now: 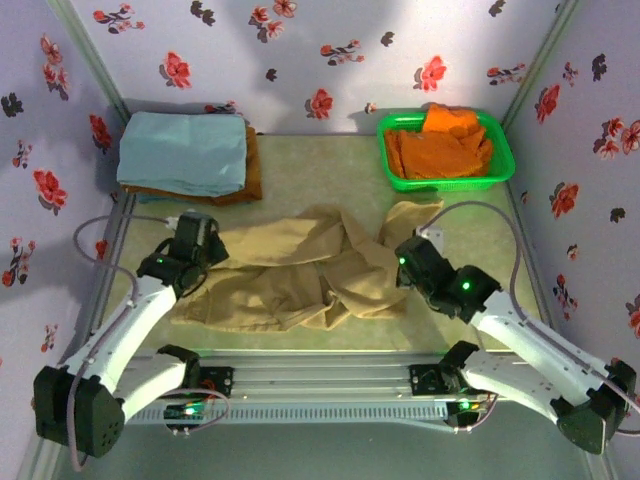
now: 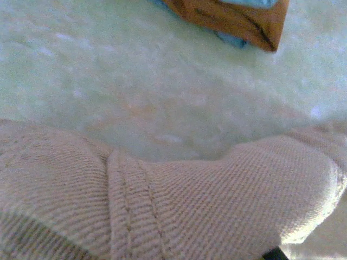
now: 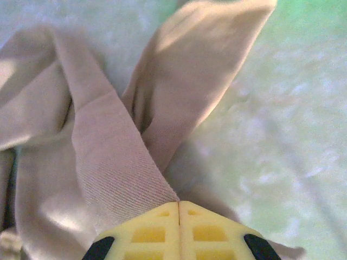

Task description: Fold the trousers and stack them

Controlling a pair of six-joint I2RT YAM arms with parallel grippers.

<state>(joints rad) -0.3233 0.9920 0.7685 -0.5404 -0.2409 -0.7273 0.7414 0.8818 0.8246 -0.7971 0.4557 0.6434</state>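
Trousers [image 1: 300, 275] of tan, khaki-beige cloth lie spread and rumpled across the near half of the pale green table [image 1: 320, 170]. They sit between the two arms, with one leg end reaching up toward the green basket [image 1: 448, 184].

We see the right gripper [image 1: 410, 262] at the right edge of the trousers. In its wrist view the right gripper [image 3: 179, 208] has its yellow pads [image 3: 146, 233] pressed together along one seam line. A strip of tan twill [image 3: 119, 162] runs straight into that seam, so it is clenched on the trousers. Beyond the pads the cloth fans into two folds over the table.

The left gripper [image 1: 198, 262] sits on the left edge of the trousers. In its wrist view, ribbed tan cloth with a stitched seam [image 2: 190, 206] is heaped right against the lens and covers the fingers. We read those jaws as closed tight and buried in the cloth, apparently pinching it.

At the far left corner we see a folded light blue cloth [image 1: 185, 150] lying on top of a folded brown garment [image 1: 250, 185]. A corner of that brown garment also shows at the top of the left wrist view [image 2: 233, 19]. The basket at the far right holds bright orange garments [image 1: 440, 145]. Floral wallpaper [image 1: 300, 50] lines the walls around the table.
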